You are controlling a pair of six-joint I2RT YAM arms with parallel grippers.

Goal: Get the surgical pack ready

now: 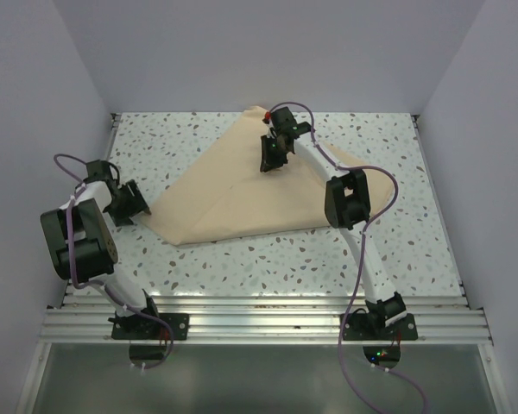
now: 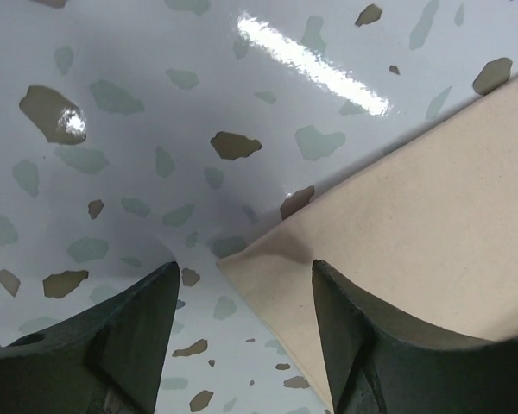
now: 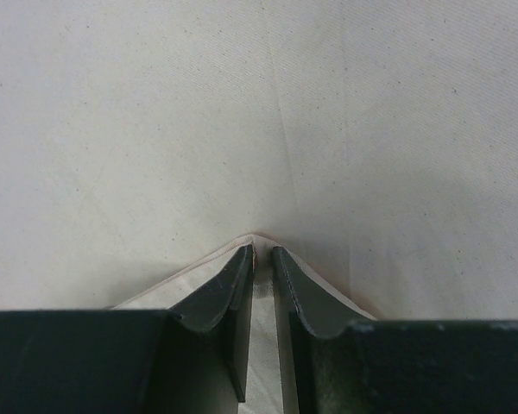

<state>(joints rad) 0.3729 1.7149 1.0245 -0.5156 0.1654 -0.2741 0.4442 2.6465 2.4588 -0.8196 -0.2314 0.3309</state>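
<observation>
The surgical pack shows as a large tan cloth (image 1: 233, 203) lying on the speckled table (image 1: 268, 259), folded over into a rough triangle. My right gripper (image 1: 272, 162) hangs over its far part. In the right wrist view this gripper (image 3: 263, 250) is shut on a corner of the cloth (image 3: 242, 103), pinched into a peak above the layer below. My left gripper (image 1: 142, 210) sits at the cloth's left tip. Its jaws (image 2: 242, 267) stand open, and the cloth's corner (image 2: 268, 259) lies flat on the table between them, untouched.
White walls close the table in on the left, back and right. A ribbed metal rail (image 1: 259, 319) carrying both arm bases runs along the near edge. The right arm's purple cable (image 1: 356, 293) hangs beside its lower link.
</observation>
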